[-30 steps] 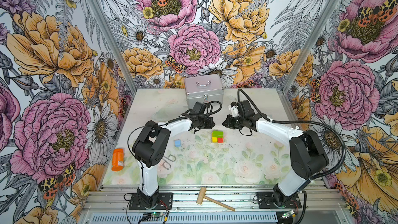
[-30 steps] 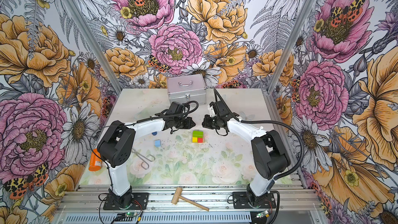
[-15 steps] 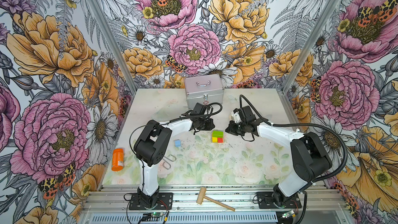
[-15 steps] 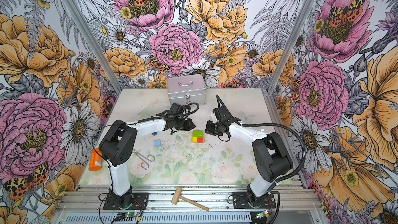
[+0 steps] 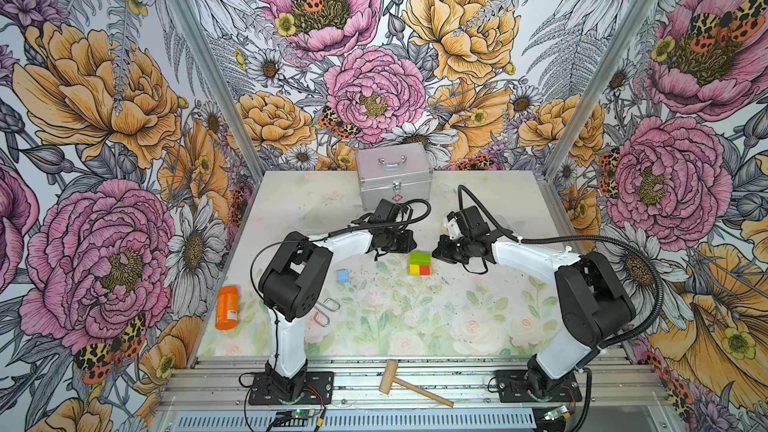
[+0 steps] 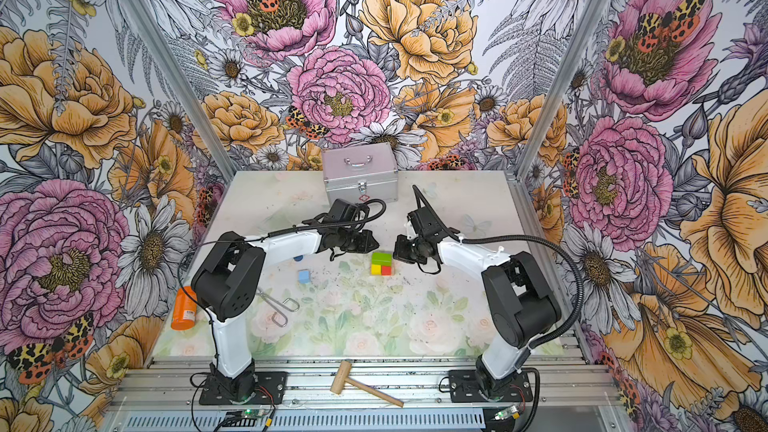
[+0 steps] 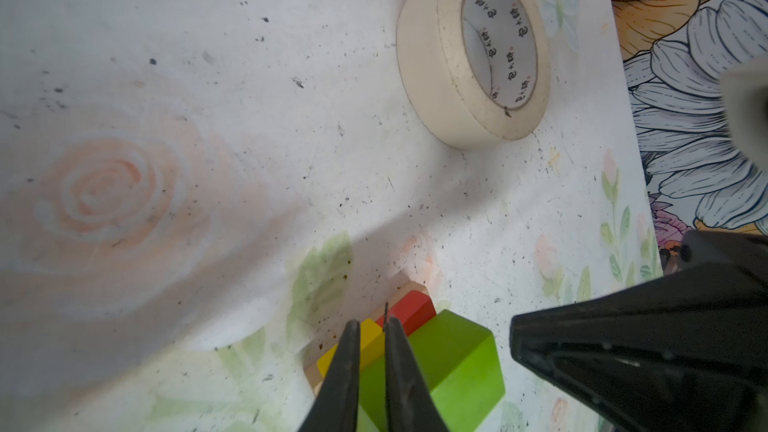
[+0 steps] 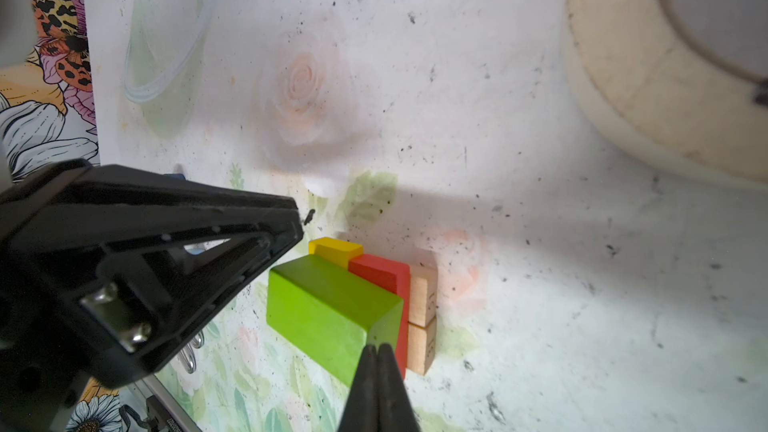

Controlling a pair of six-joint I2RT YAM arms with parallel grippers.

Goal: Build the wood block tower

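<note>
1. The tower [image 5: 419, 264] stands at mid-tabletop [image 5: 415, 326], between the 2 grippers. It has 3 layers: 2 tan bars [image 8: 423, 297] lowest, a yellow bar [image 8: 334, 249] and a red bar [image 8: 382, 276] side by side above them, and a green bar [image 8: 328, 309] laid crosswise on top.
2. The light blue cube [image 5: 342, 276] lies alone on the tabletop, left of the tower and apart from it.
3. Left gripper [image 7: 370, 324]: fingers almost pressed together, with a thin slit between them and nothing in it. The tips sit just beside the tower's left side.
4. Right gripper [image 8: 378, 349]: fingers pressed fully together and empty. The tips are at the green bar's end corner; contact cannot be confirmed.
5. A tape roll [image 7: 428, 56] lies flat on the tabletop beyond the tower.
</note>
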